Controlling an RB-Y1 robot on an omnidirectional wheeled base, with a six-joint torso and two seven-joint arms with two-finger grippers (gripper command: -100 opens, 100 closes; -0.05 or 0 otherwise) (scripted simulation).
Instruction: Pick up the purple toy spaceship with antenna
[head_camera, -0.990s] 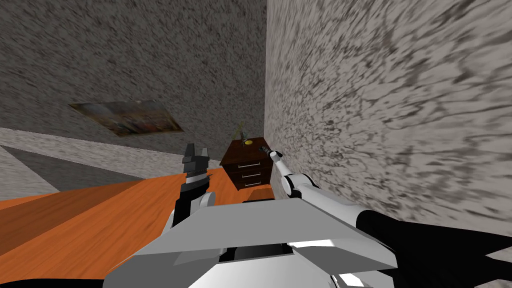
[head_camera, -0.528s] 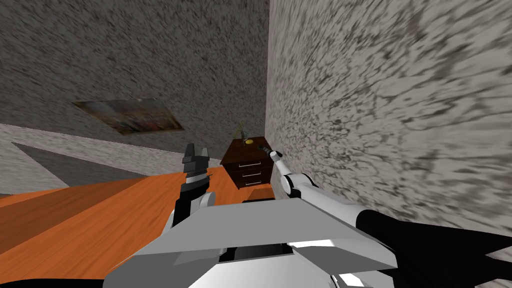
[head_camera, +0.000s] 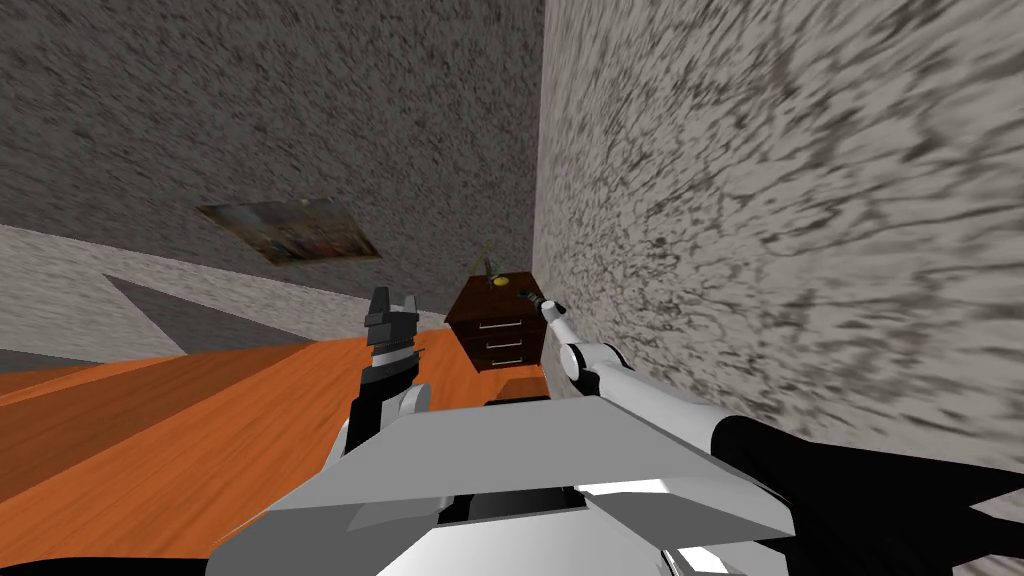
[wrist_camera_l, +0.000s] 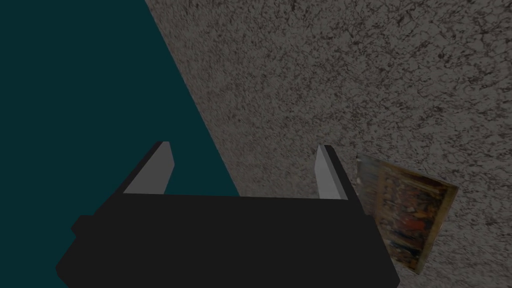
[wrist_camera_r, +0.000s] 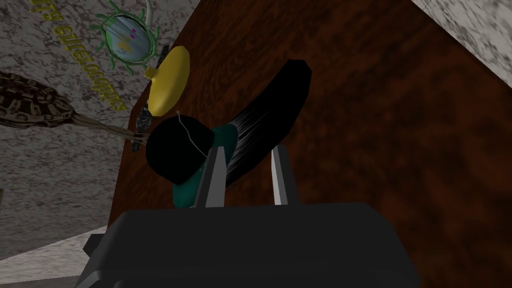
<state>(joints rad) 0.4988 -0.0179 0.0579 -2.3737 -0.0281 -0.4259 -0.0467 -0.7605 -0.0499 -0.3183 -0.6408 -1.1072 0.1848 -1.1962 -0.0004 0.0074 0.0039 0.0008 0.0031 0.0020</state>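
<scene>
The toy spaceship (wrist_camera_r: 270, 105) lies on the dark brown dresser top (wrist_camera_r: 390, 125). It is drawn black and teal, with a round black dome and a thin wire antenna. My right gripper (wrist_camera_r: 248, 150) is shut on it, its two fingers pressing the sides of the long black curved part. In the head view that gripper (head_camera: 545, 303) reaches over the dresser (head_camera: 500, 335) beside the right wall, with the toy (head_camera: 527, 296) at its tip. My left gripper (head_camera: 391, 298) is raised in front of my chest, and its fingers (wrist_camera_l: 324, 170) stand wide apart and hold nothing.
A yellow disc-shaped object (wrist_camera_r: 170, 80) lies on the dresser just beyond the toy, also small in the head view (head_camera: 496, 283). A green-rimmed round ornament (wrist_camera_r: 127, 42) and a brown feather-like item (wrist_camera_r: 30, 102) sit farther back. The speckled wall (head_camera: 780, 250) runs close along my right arm. Orange wood floor (head_camera: 200, 430) lies to the left.
My right gripper's fingers have closed from wide open onto the toy. The head view has swung a little, so the wall picture sits further right. The left arm has not moved.
</scene>
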